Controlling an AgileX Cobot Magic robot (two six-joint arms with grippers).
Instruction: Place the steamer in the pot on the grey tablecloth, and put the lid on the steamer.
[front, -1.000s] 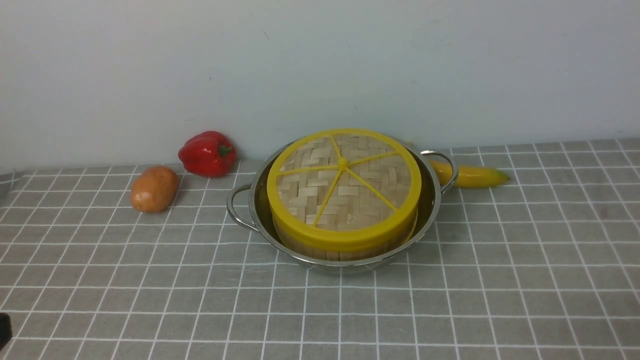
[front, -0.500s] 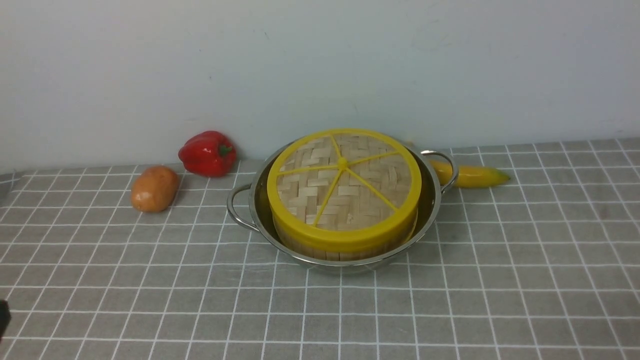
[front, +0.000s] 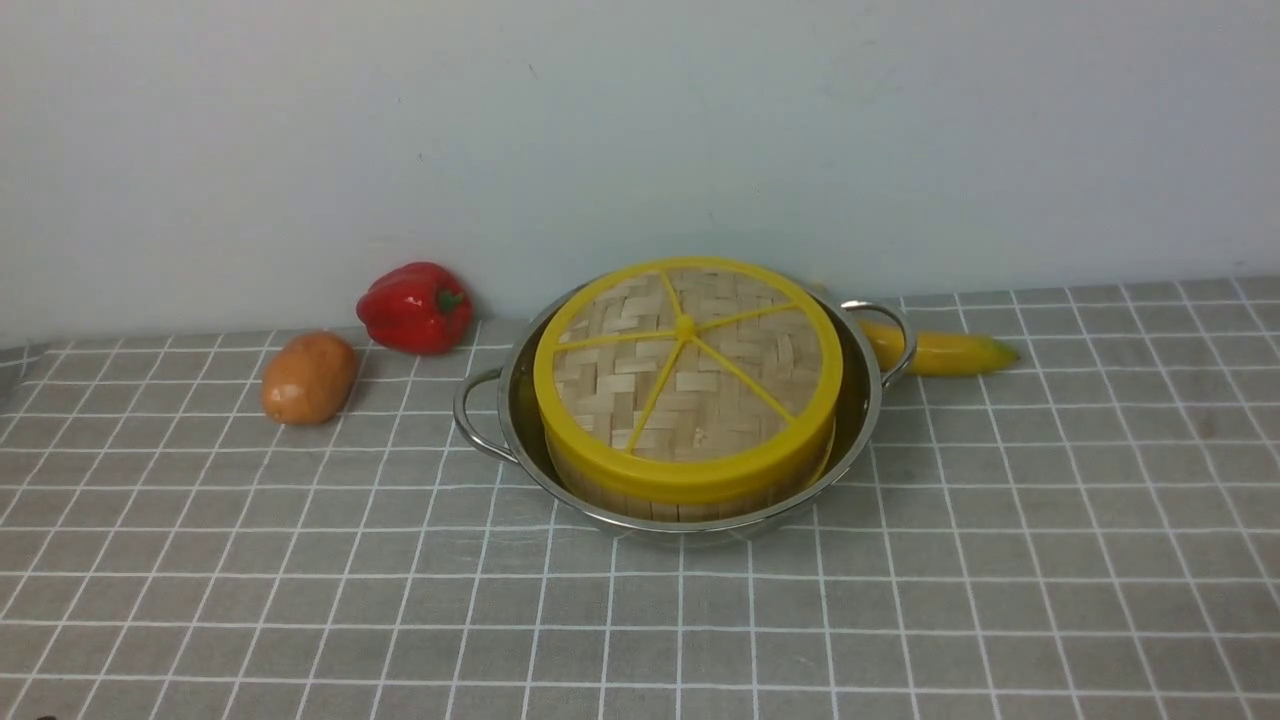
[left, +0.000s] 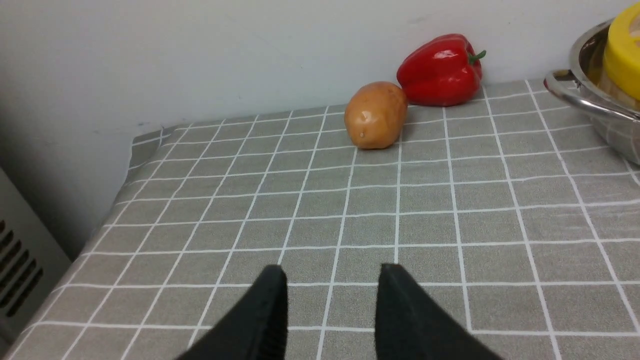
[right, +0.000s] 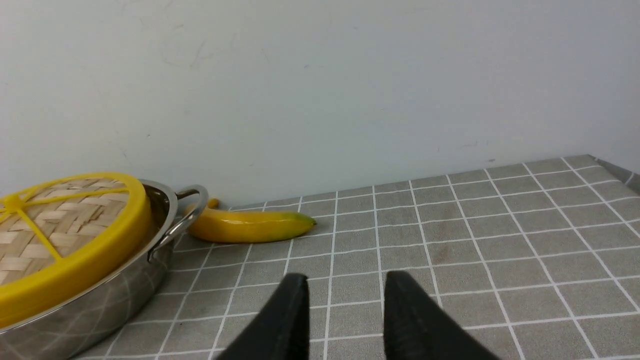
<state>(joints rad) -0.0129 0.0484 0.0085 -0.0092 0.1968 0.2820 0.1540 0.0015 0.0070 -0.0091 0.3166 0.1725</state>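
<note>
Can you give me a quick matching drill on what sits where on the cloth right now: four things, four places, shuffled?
Things:
1. lid
2. steamer
3. banana
4. potato

Places:
A. on the cloth, behind the pot's right handle
B. inside the pot
C. on top of the steamer
D. on the cloth, just in front of the red pepper

Pairs: 1-C, 2-B, 3-A, 4-D
</note>
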